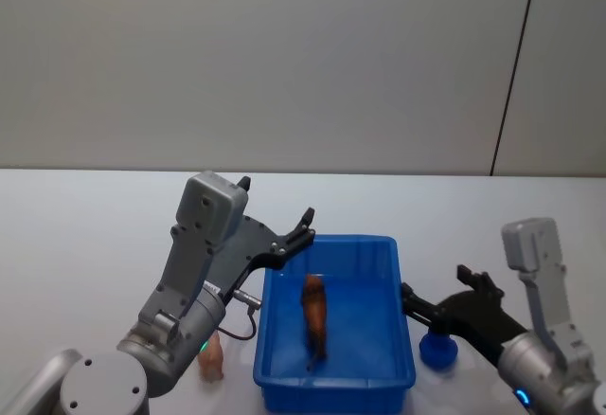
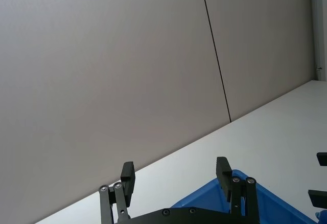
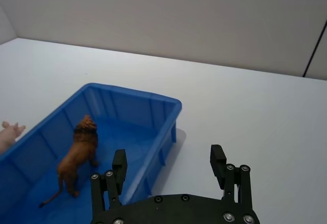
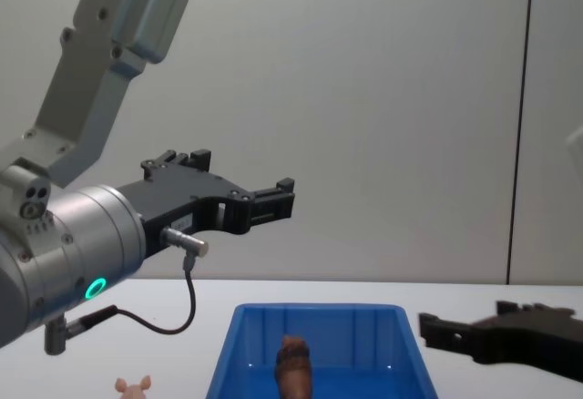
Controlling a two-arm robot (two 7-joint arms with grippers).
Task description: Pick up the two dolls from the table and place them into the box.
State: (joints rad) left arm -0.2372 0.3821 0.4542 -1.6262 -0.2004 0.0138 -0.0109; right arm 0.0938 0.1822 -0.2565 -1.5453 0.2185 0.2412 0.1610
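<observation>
Left hand [image 2: 175, 168]: open, empty, raised above box [image 1: 333, 240] left rim
Right hand [image 3: 168, 155]: open, empty, low, right of box
Brown doll [image 3: 76, 155]: standing inside box
Pink doll [image 1: 210, 358]: on surface [image 1: 95, 225], just left of box

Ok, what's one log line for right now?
brown doll: in box | pink doll: on table | left gripper: open, above box | right gripper: open, beside box

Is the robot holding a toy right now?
No, nothing is held. The left gripper and right gripper are both open and empty. The brown doll is in the box; the pink doll sits on the table.
</observation>
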